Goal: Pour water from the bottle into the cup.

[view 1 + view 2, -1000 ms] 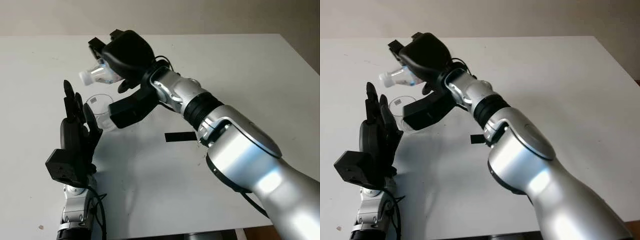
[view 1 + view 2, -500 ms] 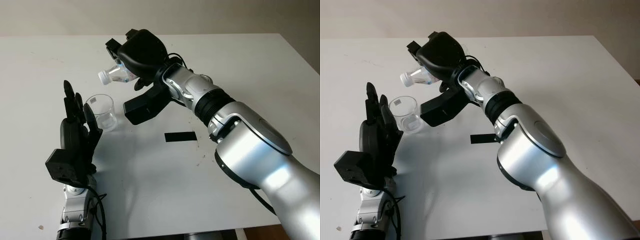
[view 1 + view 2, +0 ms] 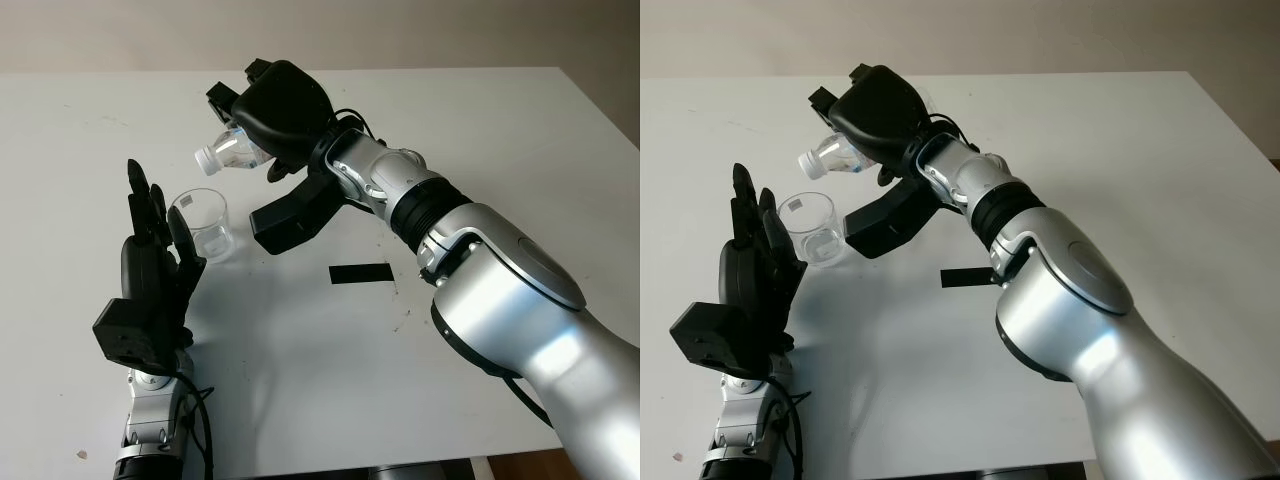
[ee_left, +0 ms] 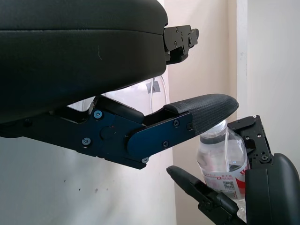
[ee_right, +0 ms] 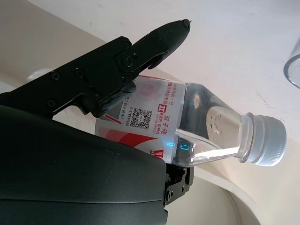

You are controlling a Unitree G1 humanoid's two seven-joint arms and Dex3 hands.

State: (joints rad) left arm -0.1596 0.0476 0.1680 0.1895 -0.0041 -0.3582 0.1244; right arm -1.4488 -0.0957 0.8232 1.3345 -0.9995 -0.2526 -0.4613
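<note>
While the left hand (image 3: 150, 270) is kept open beside the cup (image 3: 203, 222), the capped bottle (image 3: 232, 150) is gripped, tipped sideways above it, by the right hand's (image 3: 285, 105) curled fingers.

Right hand (image 3: 285, 110) raised, clenched; left hand (image 3: 150, 270) open.

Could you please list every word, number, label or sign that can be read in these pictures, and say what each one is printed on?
Label of the bottle, held tilted in the right hand: red Chinese characters, too small to read with confidence.
Same label: a QR code, a round red logo and lines of fine print, not legible.
Cup, table, black strip and left hand, open beside the cup: no text.
</note>
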